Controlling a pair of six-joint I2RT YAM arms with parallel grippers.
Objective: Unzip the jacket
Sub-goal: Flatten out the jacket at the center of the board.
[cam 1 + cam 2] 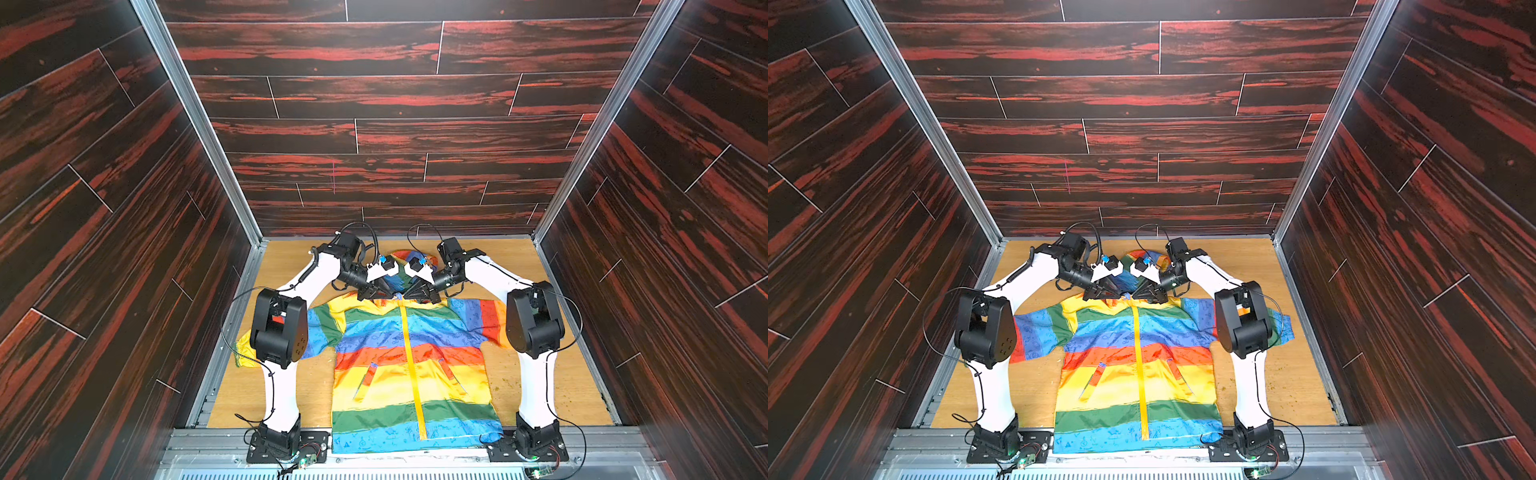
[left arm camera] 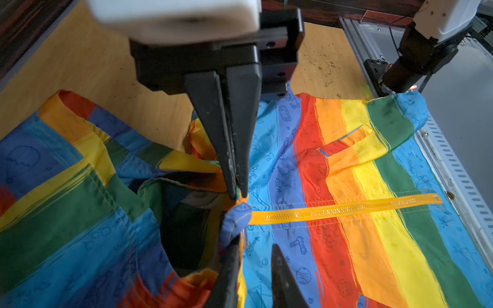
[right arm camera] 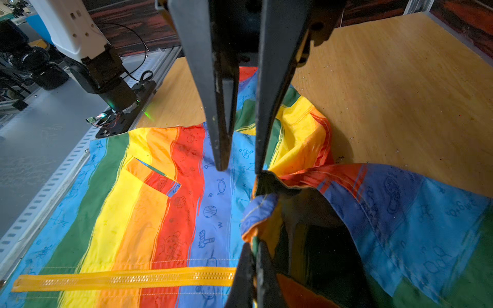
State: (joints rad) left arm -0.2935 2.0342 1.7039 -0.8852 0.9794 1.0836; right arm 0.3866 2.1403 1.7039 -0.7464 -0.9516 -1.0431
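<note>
Rainbow-striped shiny fabric: the hooded jacket (image 1: pixel 374 370) lies flat and front up in the middle of the wooden bench (image 1: pixel 519 266). Its hem is at the edge where the two arm bases stand, and its hood (image 1: pixel 409 262) points toward the back wall. The sleeves are spread to either side, beneath the arms' elbows. The yellow-orange zipper (image 2: pixel 344 210) is closed along its whole visible length, hem to collar. A small blue flap (image 2: pixel 236 218) covers its top end; the slider is not visible. Both grippers meet at the collar. Right gripper (image 2: pixel 236 192) — jaws pressed together on the collar edge just beside the flap, a sliver of fabric pinched at the tips. Left gripper (image 3: pixel 240 166) — jaws slightly parted, nothing held; one finger (image 3: pixel 266 106) touches the collar edge, the other stands over the blue stripe.
</note>
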